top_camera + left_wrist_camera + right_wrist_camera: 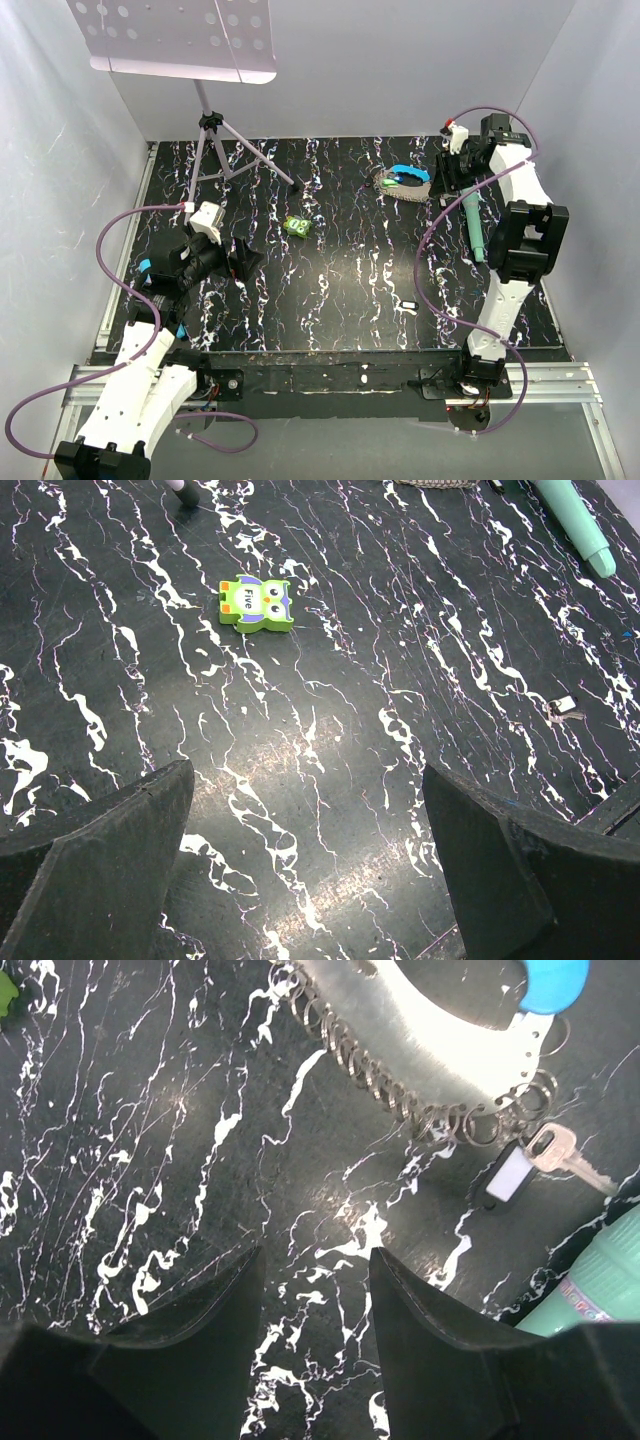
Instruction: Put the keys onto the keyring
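The keyring (403, 184) lies at the back right of the table, a grey oval with a bright blue clip (410, 173). In the right wrist view it is a pale curved piece (430, 1050) edged with several small metal rings, its blue clip (550, 982) at the top. A silver key (562, 1156) with a black, white-labelled tag (503, 1178) lies touching its rings. Another small tagged key (407, 306) lies alone at the front right and also shows in the left wrist view (563, 708). My right gripper (315, 1270) is open and empty just short of the keyring. My left gripper (310, 870) is open and empty over the left of the table.
A green owl-shaped piece (297, 227) lies mid-table, ahead of the left gripper (257, 604). A teal marker (472, 225) lies by the right arm, close to the tagged key (590, 1280). A music stand's tripod (215, 150) stands at the back left.
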You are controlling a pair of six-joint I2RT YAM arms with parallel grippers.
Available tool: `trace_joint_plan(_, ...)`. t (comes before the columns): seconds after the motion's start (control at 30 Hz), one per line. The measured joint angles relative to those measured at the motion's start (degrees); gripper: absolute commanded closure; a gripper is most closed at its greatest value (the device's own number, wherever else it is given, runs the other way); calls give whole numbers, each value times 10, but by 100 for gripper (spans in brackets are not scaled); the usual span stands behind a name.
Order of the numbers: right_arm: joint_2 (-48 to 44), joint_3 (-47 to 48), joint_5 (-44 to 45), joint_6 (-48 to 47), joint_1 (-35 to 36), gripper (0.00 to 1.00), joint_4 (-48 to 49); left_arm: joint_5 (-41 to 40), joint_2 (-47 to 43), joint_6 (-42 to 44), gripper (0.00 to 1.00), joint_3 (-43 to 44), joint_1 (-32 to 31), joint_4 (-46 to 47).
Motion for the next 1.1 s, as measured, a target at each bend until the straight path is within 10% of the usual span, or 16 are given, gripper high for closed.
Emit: trace_joint_plan(1.1,71,95,34,-5,0,47,-22,0,9,2,2,0,0,0)
